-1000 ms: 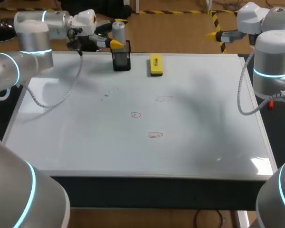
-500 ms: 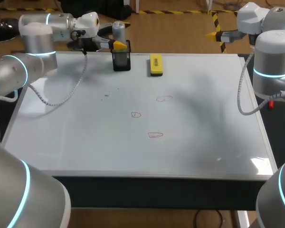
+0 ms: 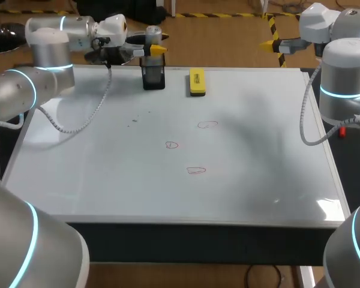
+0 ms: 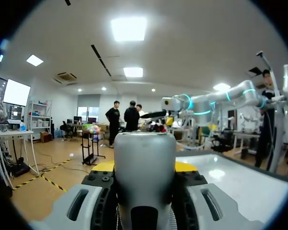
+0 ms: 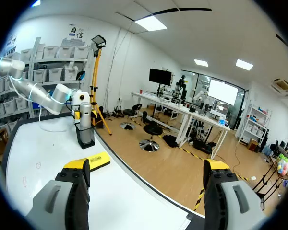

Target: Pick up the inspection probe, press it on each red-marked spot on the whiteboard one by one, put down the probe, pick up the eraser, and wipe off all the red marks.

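While the left claw (image 3: 156, 48) sits closed on the inspection probe (image 3: 151, 34) from both sides, the probe standing in the black holder (image 3: 153, 78) at the far edge of the whiteboard (image 3: 108, 174), we judge that a slanted lift could snag the holder and tip it. The smooth barrel could also slip in the grip. The right claw (image 5: 146, 165) hangs wide and empty beyond the worktop's far right corner. Count: one probe, one holder, one yellow eraser (image 3: 197, 81), three red marks (image 3: 195, 170), two claws.

Along the whiteboard (image 3: 108, 180) rear, holder (image 3: 153, 78) and eraser (image 3: 197, 81) stand seemingly apart.
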You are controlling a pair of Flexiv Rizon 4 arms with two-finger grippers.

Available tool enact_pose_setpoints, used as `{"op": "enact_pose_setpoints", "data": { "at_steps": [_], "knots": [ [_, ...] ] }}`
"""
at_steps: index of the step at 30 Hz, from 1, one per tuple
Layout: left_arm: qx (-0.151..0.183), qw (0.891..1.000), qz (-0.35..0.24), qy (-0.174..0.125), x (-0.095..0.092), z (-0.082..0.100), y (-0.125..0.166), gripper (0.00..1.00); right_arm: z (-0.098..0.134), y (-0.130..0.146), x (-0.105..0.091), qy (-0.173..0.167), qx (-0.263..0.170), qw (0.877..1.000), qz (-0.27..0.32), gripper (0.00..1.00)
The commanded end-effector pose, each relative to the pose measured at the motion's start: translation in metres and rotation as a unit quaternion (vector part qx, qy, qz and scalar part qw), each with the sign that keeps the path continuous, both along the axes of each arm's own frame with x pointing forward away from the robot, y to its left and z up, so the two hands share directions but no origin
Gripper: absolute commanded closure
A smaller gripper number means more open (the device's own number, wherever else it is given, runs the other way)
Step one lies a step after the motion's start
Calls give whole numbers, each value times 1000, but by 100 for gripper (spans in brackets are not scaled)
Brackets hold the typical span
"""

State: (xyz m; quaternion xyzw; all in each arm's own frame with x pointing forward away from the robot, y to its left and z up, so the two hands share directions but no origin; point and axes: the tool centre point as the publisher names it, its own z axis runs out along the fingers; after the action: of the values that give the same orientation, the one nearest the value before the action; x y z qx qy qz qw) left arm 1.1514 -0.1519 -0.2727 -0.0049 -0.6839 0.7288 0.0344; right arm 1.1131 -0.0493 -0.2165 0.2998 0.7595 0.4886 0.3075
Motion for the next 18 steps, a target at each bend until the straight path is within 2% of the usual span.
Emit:
{"op": "enact_pose_setpoints", "data": {
  "at_steps": [1, 9, 18],
  "knots": [
    [4, 1000, 8, -2, -11, 5, -1, 100, 0, 0, 0, 1, 0, 1000, 0, 0],
    [-5, 1000, 11, -22, -16, 21, 3, 100, 0, 0, 0, 1, 0, 1000, 0, 0],
    [-12, 999, 14, -48, -19, 52, 7, 100, 0, 0, 0, 1, 0, 1000, 0, 0]
  ]
}}
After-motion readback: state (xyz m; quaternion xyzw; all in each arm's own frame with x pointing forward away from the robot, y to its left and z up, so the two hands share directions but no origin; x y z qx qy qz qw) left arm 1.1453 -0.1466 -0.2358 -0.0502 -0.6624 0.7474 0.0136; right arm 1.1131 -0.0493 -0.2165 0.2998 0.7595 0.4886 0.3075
